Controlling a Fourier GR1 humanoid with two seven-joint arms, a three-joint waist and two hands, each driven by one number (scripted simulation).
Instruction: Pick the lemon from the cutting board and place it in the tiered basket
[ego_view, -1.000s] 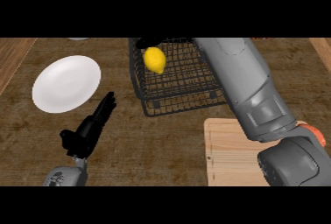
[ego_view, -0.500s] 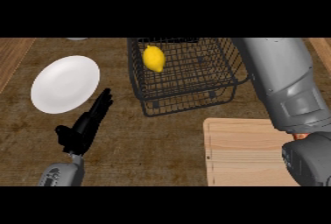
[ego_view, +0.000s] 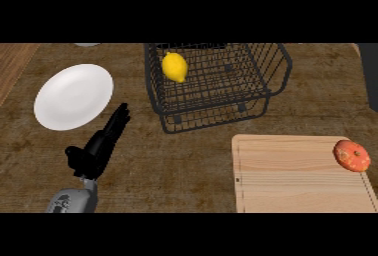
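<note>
- Left hand (ego_view: 100, 142): open, fingers straight and held together, pointing up and slightly right; holding nothing; resting at the lower left over the counter (ego_view: 184, 165).
- Right hand: not in view; state of its fingers cannot be told.
- Just beyond the left fingertips, up and to the left: white plate (ego_view: 74, 96), flat on the counter, nothing on it.
- Further out, up and to the right of the left hand: black wire basket (ego_view: 269, 87), standing apart from the plate.
- Lemon (ego_view: 175, 67): inside the basket, lying on the wire floor in the left part near the far rim; well apart from the left hand, beyond the near basket wall.
- Lemon long axis: runs roughly away from the robot, slightly tilted, with the near tip swung a little to the right and the far tip toward the rim.
- Nearer hand to the lemon: left, being the only one visible.
- Cutting board (ego_view: 295, 175): at the lower right, carrying no lemon; one orange-red round fruit (ego_view: 352, 155) near its right edge.
- Judgement: placement appears complete; no further grasp of the lemon called for.
</note>
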